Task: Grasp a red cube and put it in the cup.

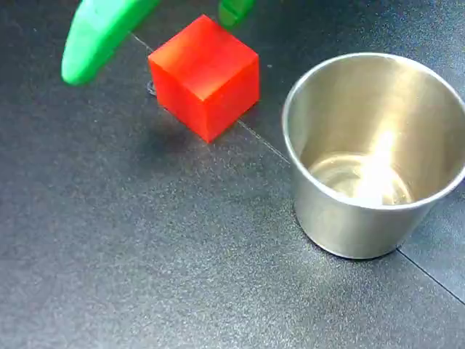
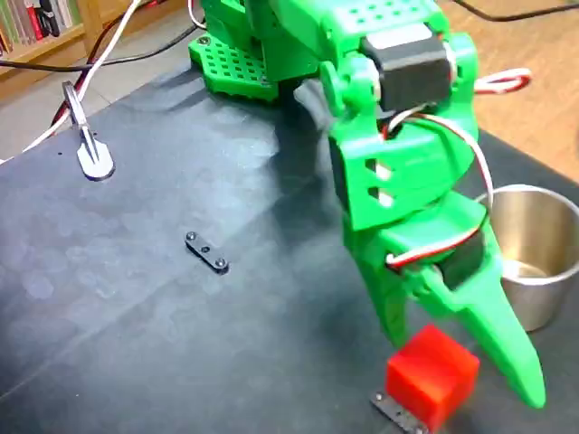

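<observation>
The green claw (image 2: 470,380) is open wide with a finger on each side of the red cube (image 2: 432,372), ready to pinch it. It holds nothing yet. The cube sits on the dark surface (image 1: 145,254), upper left of the empty cup (image 1: 374,156), so the carry is short.

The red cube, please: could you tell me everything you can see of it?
The red cube is a solid, bright red-orange block with sharp edges and plain smooth faces, looking like plastic. It sits flat on the dark table, turned so one corner faces a fixed view, left of the steel cup and apart from it. The green end effector is open around it, one finger on either side; whether they touch it is unclear. In another fixed view it sits on a small black strip.
</observation>
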Controlling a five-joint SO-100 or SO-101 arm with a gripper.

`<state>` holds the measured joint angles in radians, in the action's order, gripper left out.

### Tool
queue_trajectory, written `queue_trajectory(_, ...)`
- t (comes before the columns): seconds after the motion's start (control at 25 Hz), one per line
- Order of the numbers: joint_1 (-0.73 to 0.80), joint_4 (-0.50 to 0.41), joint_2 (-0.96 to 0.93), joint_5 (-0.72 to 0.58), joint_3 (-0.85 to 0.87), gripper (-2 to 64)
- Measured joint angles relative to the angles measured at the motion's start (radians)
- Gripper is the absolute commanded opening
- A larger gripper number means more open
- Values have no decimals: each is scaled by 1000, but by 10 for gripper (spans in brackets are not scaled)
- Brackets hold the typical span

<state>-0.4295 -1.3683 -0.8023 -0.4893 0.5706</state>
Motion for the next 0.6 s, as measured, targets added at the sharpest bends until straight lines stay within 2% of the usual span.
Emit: queue_trajectory(0.6, -2, 0, 75, 3, 0, 499)
